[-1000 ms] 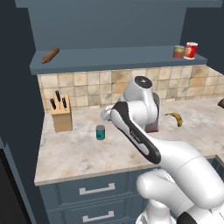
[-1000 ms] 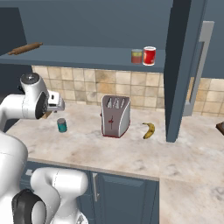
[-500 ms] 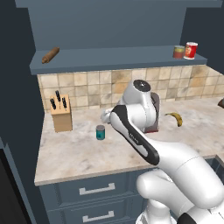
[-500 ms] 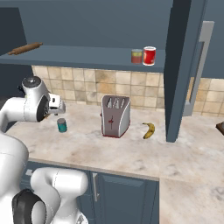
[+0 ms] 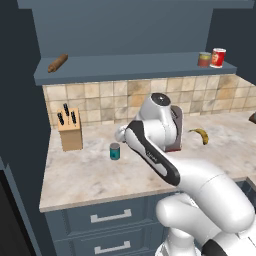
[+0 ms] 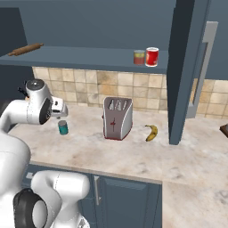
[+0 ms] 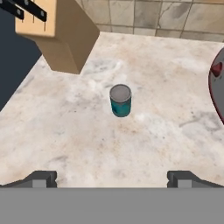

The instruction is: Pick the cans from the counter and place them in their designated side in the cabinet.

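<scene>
Teal can stands upright on the table, out in the open, knife block back and to one side, toaster to the other. The gripper hangs above it, fingers spread wide, holding nothing. Up on the cabinet shelf, the shorter red-orange can sits beside the red can; a rolling pin lies at the far end. Banana beyond the toaster.

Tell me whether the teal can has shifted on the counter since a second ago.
No. The teal can stands in the same spot, right of the knife block.
</scene>
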Controlling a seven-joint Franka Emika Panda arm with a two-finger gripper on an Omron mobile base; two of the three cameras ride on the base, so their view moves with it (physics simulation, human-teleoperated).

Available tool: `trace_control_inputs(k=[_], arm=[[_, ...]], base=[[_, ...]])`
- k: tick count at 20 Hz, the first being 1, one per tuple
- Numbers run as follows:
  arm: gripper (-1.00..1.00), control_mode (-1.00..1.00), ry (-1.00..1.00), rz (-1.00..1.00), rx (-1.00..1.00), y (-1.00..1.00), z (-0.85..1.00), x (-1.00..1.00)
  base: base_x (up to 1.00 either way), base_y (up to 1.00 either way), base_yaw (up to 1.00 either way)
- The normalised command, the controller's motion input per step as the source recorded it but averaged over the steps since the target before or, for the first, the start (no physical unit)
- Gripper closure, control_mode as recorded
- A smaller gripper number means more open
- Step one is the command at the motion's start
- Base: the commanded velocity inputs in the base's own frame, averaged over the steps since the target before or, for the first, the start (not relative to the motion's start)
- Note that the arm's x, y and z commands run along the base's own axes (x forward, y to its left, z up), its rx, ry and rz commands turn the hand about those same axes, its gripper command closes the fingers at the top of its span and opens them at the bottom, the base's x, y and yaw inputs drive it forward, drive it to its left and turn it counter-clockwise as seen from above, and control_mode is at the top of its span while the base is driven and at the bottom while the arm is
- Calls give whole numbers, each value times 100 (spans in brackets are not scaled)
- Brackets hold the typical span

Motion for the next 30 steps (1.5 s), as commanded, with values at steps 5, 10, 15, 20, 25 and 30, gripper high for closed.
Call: trace_control_inputs(k=[5,10,15,20,25,30], arm=[[-100,-100,2,0,0,0,-6,7],[-100,-100,0,0,0,1,-5,2],[-100,-100,0,0,0,2,-14,10],[-100,-100,0,0,0,1,-10,16],[-100,-100,0,0,0,8,-3,16],[-100,-100,1,0,-1,11,0,14]], base=[[0,0,0],[0,0,0],[0,0,0],[0,0,0],[0,0,0],[0,0,0]])
